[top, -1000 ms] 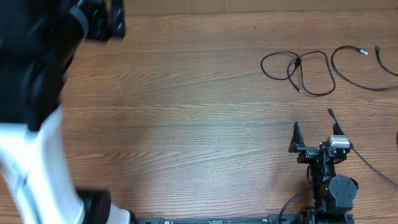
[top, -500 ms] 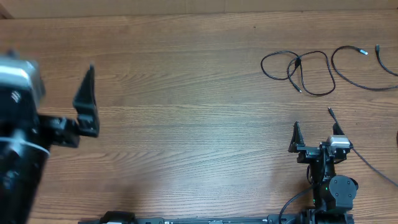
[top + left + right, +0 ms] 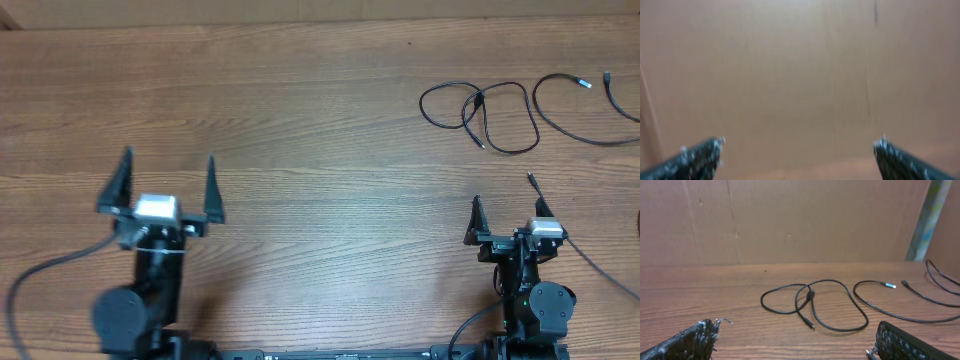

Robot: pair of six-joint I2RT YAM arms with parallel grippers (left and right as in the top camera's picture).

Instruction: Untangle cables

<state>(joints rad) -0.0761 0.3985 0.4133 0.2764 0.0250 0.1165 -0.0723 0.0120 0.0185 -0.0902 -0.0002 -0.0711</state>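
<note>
A black cable [image 3: 487, 112] lies in a crossed double loop at the far right of the table. It also shows in the right wrist view [image 3: 812, 302]. A second cable [image 3: 566, 117] curves beside it, and a third [image 3: 622, 105] is at the right edge. Another thin strand [image 3: 585, 255] runs from a plug past my right gripper. My right gripper [image 3: 508, 205] is open and empty, well short of the loops [image 3: 796, 329]. My left gripper [image 3: 168, 162] is open and empty at the left front, far from all the cables. Its view [image 3: 797, 145] is blurred.
A brown cardboard wall [image 3: 805, 220] stands behind the wooden table [image 3: 320, 130]. A greenish post [image 3: 927, 215] is at the back right. Thick black arm wires [image 3: 40, 275] trail at the front edge.
My left arm has swung down from close under the camera to a spot still well above the table at the left front, jaws open. The right arm and the cables have not moved.
</note>
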